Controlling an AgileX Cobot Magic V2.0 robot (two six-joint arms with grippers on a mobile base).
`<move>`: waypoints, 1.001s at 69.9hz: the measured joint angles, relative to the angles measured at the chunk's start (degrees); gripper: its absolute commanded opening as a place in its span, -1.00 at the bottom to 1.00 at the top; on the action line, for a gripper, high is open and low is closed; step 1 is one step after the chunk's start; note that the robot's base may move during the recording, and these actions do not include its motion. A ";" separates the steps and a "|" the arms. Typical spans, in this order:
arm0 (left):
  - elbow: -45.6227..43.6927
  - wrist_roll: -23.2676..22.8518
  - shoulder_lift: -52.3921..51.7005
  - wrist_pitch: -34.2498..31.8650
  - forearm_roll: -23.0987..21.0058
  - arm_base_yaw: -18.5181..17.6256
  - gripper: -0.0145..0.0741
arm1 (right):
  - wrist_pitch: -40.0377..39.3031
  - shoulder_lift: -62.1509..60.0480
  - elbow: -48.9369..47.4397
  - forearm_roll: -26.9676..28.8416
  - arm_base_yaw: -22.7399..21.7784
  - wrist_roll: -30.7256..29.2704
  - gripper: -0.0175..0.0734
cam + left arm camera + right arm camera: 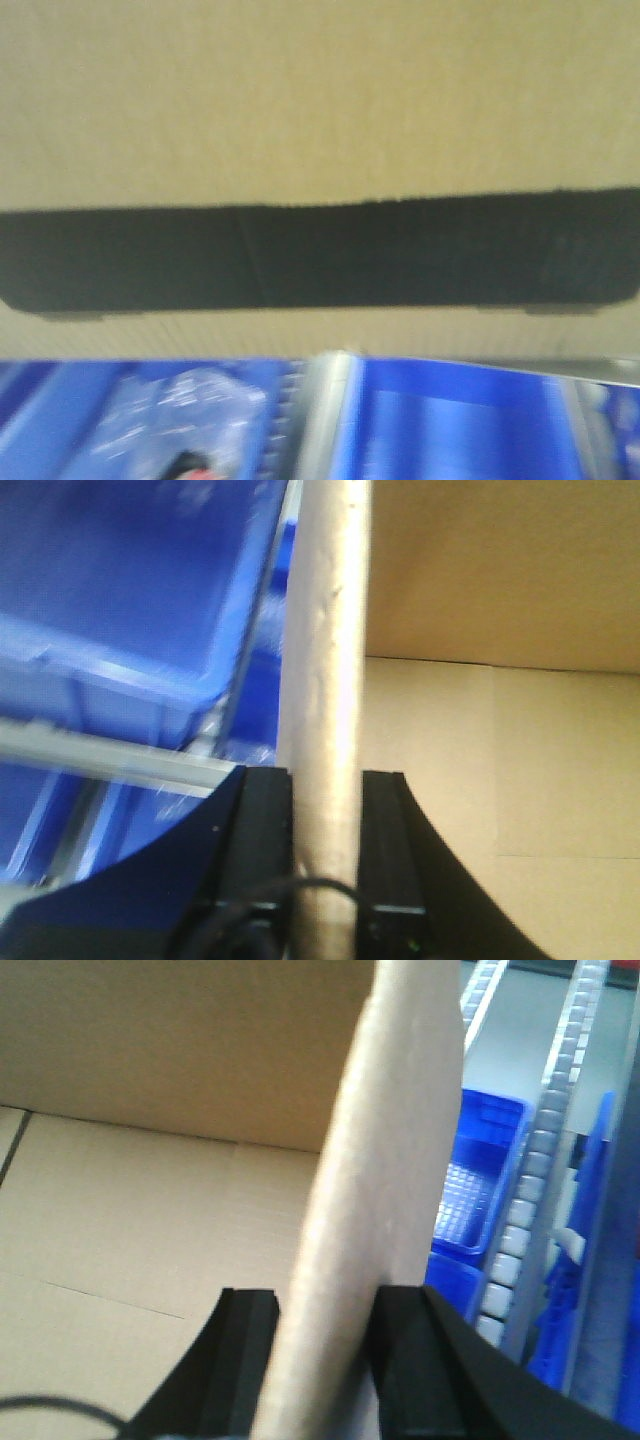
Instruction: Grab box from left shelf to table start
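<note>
**A:** Where is the box?

**B:** The box [320,100] fills the upper two thirds of the front view, very close to the lens and blurred. It shows a brown corrugated face with a wide black rectangle [320,255] printed across its lower part, the lower corners notched.

**A:** Is it held?

**B:** Yes, on both sides. In the left wrist view the left gripper [325,780] is clamped on one upright side wall. A black finger [262,820] presses against each face of the cardboard, and the wall's edge runs up between them. The bare inner floor of the box lies to the right of that wall.

**A:** And the other arm?

**B:** The same. The right gripper [325,1305] is clenched on another upright wall, one finger inside the box and one outside. The inner floor and a further wall are on the left of that view.

**A:** What is around it?

**B:** Below the box in the front view are blue bins [450,420], with a silver strip [325,410] between two of them. The left one holds something in clear wrapping [185,400], too blurred to name. Outside the box, beside the right gripper, the right shelf [535,1190] shows its pale roller track [572,1060] with more blue plastic next to it.

**A:** Does the box rest on anything?

**B:** I cannot tell; its underside is out of sight.
</note>
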 measured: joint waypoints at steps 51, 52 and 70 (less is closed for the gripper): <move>-0.47 0.08 1.06 -0.89 -0.25 -0.23 -0.90 | -0.42 0.11 0.13 -0.71 -0.10 0.08 -0.49; -0.47 0.08 0.92 -0.89 -0.26 -0.23 -0.90 | -0.41 0.11 0.13 -0.56 -0.10 0.08 -0.49; -0.47 0.08 -0.08 -0.63 0.21 -0.23 -0.90 | -1.12 0.11 0.13 -0.22 -0.10 -0.03 -0.49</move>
